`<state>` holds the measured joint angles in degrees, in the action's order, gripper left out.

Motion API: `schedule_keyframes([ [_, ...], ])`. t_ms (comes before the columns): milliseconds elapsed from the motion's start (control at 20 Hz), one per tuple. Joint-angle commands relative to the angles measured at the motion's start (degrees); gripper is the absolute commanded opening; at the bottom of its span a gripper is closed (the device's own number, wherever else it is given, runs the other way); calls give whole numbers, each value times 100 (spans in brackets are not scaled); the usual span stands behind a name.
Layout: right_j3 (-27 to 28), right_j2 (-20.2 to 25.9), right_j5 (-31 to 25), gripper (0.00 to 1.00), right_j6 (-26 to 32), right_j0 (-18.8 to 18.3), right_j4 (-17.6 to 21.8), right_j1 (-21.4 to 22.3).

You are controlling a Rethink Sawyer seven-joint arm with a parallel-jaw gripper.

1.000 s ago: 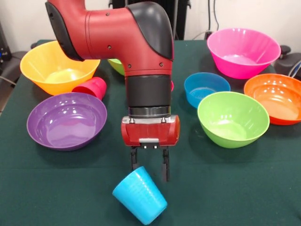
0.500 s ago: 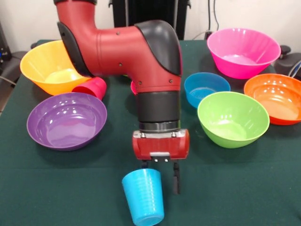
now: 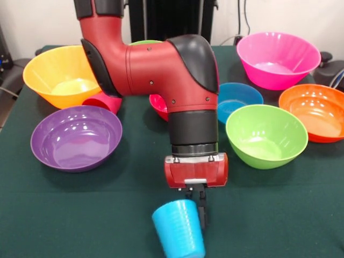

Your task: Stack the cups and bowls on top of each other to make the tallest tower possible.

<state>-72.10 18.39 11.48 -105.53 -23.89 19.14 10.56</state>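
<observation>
My gripper [image 3: 195, 207] hangs near the table's front edge, its fingers drawn close on the rim of the sky-blue cup [image 3: 179, 230]. The cup stands rim up, slightly tilted, in front of the fingers. The red cup [image 3: 103, 101] lies on its side between the yellow-orange bowl [image 3: 56, 75] and the purple bowl [image 3: 75, 137], partly hidden by the arm. The small red bowl [image 3: 158, 105] peeks out behind the arm. The small blue bowl [image 3: 237, 100] sits to the right of the arm. No pile of joined pieces shows.
A lime green bowl [image 3: 266, 135] stands right of the gripper, a second green one [image 3: 143, 42] shows behind the arm. The pink bowl [image 3: 278, 59] and orange bowl [image 3: 315, 110] are at the right. The dark green table [image 3: 80, 220] carries everything.
The gripper has moved right and toward the front edge and its fingers have closed on the sky-blue cup. The cup moved right with it and turned from tilted to nearly upright.
</observation>
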Motion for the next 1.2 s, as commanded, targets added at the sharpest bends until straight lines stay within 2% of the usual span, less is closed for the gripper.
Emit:
schedule_keyframes([
  [50, 62, 157, -357, 0, -361, 51, 306, -171],
  [300, 42, 85, -582, 0, -325, 75, 193, -77],
  [550, -1, 144, -689, 0, -261, -9, 243, -22],
  [650, -165, 138, -751, 0, -284, -43, 231, 83],
  [800, -688, 82, -1372, 0, -353, -73, -49, 503],
  [1000, -1299, 4, -2013, 0, -317, -95, -182, 1122],
  [1200, -1517, 87, -2455, 0, -284, -186, -280, 1447],
])
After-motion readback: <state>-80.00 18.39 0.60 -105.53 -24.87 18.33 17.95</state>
